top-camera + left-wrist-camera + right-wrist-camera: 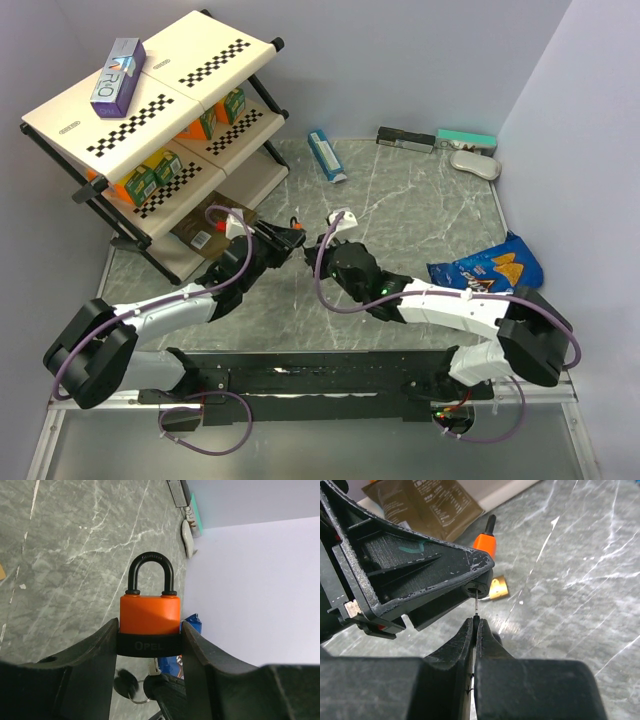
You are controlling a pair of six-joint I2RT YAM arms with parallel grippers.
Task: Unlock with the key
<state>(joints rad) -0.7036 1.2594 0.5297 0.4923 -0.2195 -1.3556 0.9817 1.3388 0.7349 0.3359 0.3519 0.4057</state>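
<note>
An orange padlock point(150, 614) with a black shackle and a black base band sits upright between the fingers of my left gripper point(150, 630), which is shut on its sides. Below it, the key point(154, 666) points its thin blade up into the lock's underside. A second black key head point(124, 682) hangs blurred from the ring beside it. My right gripper point(476, 623) is shut on the key point(477, 606), whose blade runs into the keyhole in the padlock's base point(478, 587). Both grippers meet above the table's middle, left gripper point(285, 238) and right gripper point(326, 245).
A small brass padlock point(498, 588) lies on the marble table point(420, 220) under the grippers. A checkered shelf rack point(150, 110) with cartons stands at the back left, a brown packet point(205, 232) at its foot. A blue chips bag point(490, 268) lies right; a blue carton point(327, 155) and small boxes point(466, 140) lie behind.
</note>
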